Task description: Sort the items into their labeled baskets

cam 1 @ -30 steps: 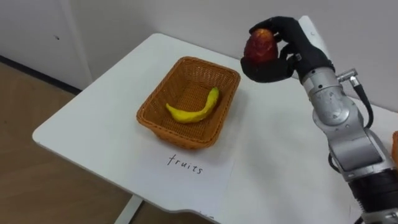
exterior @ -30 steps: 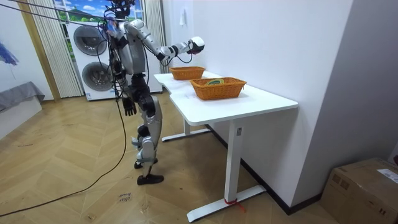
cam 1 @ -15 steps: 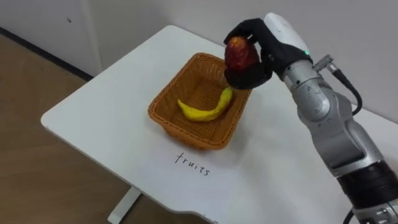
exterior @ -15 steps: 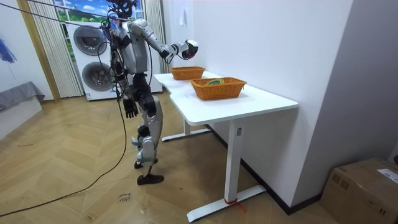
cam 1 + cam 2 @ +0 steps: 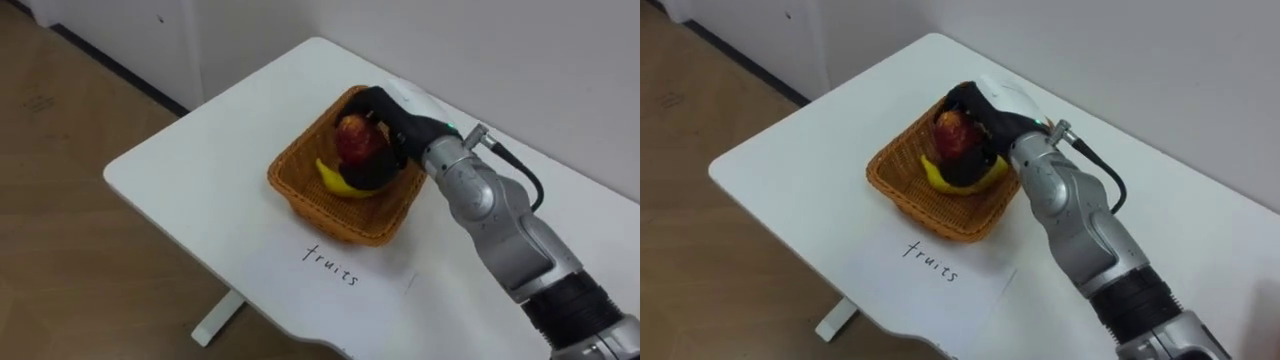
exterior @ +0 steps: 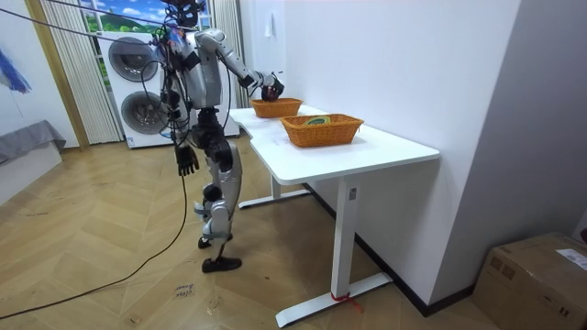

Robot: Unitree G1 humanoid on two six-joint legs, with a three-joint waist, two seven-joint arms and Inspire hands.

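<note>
While the right hand (image 5: 398,128) curls its fingers round a red fruit (image 5: 353,139), it holds it in the basket (image 5: 297,187), just over the banana (image 5: 333,180). The left hand (image 6: 186,161) hangs by the hip.

Left & right eye views: both from the robot's head, close, looking steeply down on one corner of the bench (image 5: 200,190). They sit side by side, so they share nearly everything: bench corner, basket (image 5: 340,218), floor. Room view: cam stands well off, approx. level, facing along the bench to the robot at its far end. It shares that basket, small, behind a second basket (image 6: 321,130).
</note>
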